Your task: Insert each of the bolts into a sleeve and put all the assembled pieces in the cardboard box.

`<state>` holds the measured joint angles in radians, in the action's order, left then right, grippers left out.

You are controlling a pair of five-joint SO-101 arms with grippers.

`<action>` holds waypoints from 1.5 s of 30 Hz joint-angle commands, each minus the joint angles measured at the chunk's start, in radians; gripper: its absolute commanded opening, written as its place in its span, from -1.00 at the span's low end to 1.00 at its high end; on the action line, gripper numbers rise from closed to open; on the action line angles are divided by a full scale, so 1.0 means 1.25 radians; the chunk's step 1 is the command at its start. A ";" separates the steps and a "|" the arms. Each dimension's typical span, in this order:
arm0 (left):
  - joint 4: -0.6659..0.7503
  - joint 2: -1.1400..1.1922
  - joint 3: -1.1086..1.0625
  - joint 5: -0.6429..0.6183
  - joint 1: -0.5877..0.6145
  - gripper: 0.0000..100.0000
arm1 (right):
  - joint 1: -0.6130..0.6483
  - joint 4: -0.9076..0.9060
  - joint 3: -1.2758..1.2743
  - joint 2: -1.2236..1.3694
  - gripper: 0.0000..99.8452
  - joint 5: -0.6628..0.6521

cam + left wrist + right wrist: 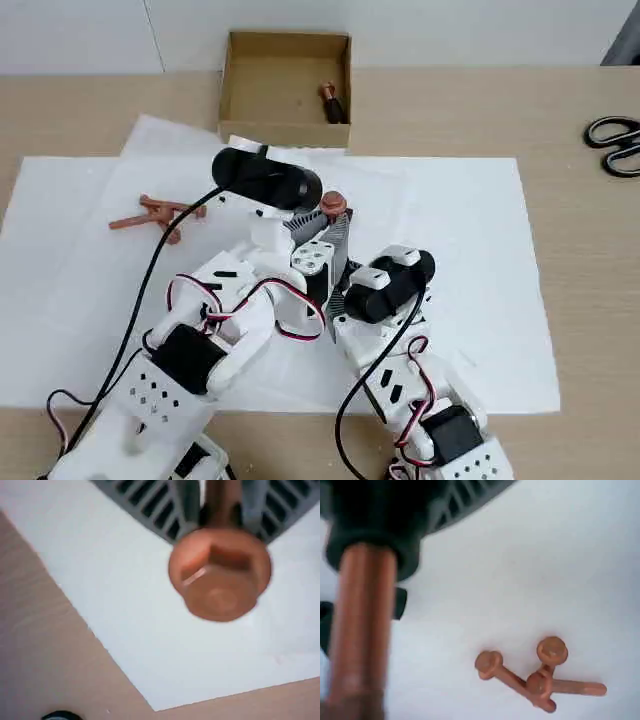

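Copper bolt [220, 575] clamped by the left gripper [220, 502] at frame centre, shaft entering the black sleeve [370, 535] the right gripper [338, 236] holds, three loose bolts [160, 213] centre-left, one assembled piece [331, 102] in the cardboard box [236, 100] top centre.

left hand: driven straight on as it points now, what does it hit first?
Probably the white paper. The left hand, shut on the bolt, points down at a bare patch of it; nothing else shows in that line, though depth is unclear.
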<state>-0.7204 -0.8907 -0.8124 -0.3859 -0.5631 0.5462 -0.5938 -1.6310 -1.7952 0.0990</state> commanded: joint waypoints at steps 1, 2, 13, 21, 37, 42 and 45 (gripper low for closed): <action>0.023 -0.021 0.001 0.016 0.002 -0.99 | 0.004 0.019 0.010 -0.015 -0.99 0.007; 0.021 -0.021 -0.001 0.018 0.002 -0.99 | 0.004 0.019 0.010 -0.015 -0.99 0.006; 0.000 -0.021 -0.056 0.020 -0.001 -0.99 | 0.006 0.019 0.010 -0.015 -0.99 0.005; -0.091 -0.021 -0.060 0.016 -0.001 -0.99 | 0.006 0.019 0.010 -0.017 -0.99 0.004; -0.092 0.109 -0.041 0.042 -0.001 -0.98 | 0.006 0.018 0.027 -0.015 -0.99 0.002; -0.093 0.133 -0.015 0.042 0.000 -0.98 | 0.006 0.017 0.031 -0.015 -0.99 0.002; -0.108 0.104 -0.013 0.047 -0.001 -0.90 | 0.006 0.017 0.031 -0.015 -0.99 0.002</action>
<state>-0.8278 -0.7465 -0.8477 -0.3460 -0.5723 0.5493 -0.5969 -1.6372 -1.7921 0.1020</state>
